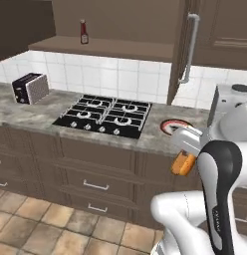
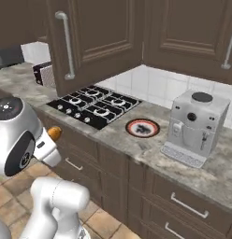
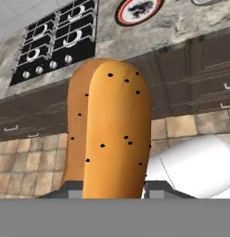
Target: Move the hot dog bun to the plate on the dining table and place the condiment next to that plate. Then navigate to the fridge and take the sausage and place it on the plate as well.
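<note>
Glossy white rounded arm (image 1: 195, 219) with black joint bands, grey caps.

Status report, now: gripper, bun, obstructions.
Gripper shut on the hot dog bun, carried off the counter over the floor. Ketchup bottle on the shelf. Open cabinet door close by.

Dark brown wooden cabinets (image 2: 104, 32) with long metal handles over a white tiled wall (image 1: 110, 77), grey marbled stone counter (image 1: 31, 112) with a black four-burner gas hob (image 1: 103, 115), brown drawer fronts (image 1: 95, 172) below, tan stone-tile floor (image 1: 46, 224) underneath.
</note>
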Robot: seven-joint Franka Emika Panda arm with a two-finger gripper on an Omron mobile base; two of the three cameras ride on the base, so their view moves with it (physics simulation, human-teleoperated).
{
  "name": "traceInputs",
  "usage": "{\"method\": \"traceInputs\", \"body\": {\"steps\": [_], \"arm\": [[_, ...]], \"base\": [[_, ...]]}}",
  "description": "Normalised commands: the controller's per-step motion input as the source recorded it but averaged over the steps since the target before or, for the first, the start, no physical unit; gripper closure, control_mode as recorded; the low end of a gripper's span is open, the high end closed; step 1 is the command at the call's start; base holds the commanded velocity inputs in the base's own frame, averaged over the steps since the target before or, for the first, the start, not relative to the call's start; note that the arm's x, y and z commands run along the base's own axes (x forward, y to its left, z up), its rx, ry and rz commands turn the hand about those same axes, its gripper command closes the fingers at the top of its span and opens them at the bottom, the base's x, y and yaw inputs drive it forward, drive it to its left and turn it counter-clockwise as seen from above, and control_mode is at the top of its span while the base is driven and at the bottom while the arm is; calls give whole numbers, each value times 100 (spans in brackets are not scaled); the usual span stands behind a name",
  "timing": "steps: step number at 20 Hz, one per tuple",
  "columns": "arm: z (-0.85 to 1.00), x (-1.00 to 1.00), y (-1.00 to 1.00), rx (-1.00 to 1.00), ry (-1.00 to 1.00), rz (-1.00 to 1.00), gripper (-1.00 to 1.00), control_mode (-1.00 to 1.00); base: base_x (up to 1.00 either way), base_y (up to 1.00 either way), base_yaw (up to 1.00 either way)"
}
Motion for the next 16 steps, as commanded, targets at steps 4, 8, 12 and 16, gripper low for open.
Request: {"method": "traceInputs", "body": {"steps": [4,8,12,16], "arm": [[0,0,0,0,0,0,100,100],[0,0,0,0,0,0,100,100],[0,0,0,0,0,0,100,100],[0,0,0,0,0,0,100,100]], "base": [[-37,1,76],[-19,9,82],[-3,15,88],[0,17,90]]}}
